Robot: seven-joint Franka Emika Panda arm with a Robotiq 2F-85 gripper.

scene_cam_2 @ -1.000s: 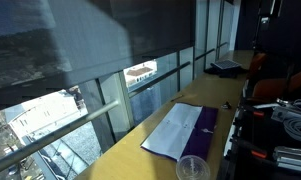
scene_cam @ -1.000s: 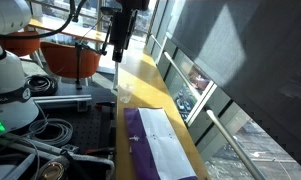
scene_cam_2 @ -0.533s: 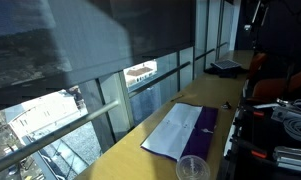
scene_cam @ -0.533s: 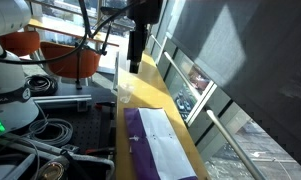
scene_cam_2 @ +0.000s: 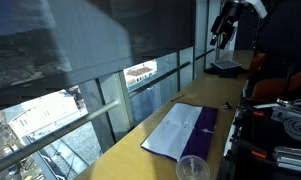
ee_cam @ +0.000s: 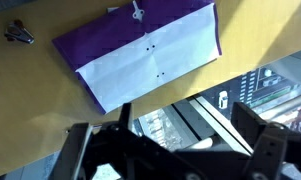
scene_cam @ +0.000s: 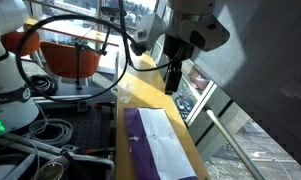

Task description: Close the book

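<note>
The book point(ee_cam: 140, 50) lies open and flat on the counter point(ee_cam: 30, 110), well apart from the tool point(ee_cam: 170, 158), which hangs high above it with its fingers spread wide and nothing between them. In the wrist view the book sits toward 12 o'clock of the tool, its purple half point(ee_cam: 110, 35) on the far side and its white half point(ee_cam: 160, 78) nearer the counter's window edge. Where the fold runs is not sharp enough to tell for certain. The step in hand looks like the approach, so closing has not begun. To do it well, I would bring the tool down low beside one free long edge. One fingertip could then slip under that leaf, lift it and sweep it over the fold in an arc, rather than pressing from above. The white half's outer edge lies just beside the counter's rim, with the window point(scene_cam_2: 120, 90) beyond at 5 o'clock in the wrist view, so room there is tight. The purple side has bare counter next to it and seems the freer way in. A small dark object point(ee_cam: 20, 35) lies off the book's corner at 10 o'clock. In an exterior view a clear plastic cup point(scene_cam_2: 193, 168) stands close to the book's near end and could be knocked by a wide swing.
</note>
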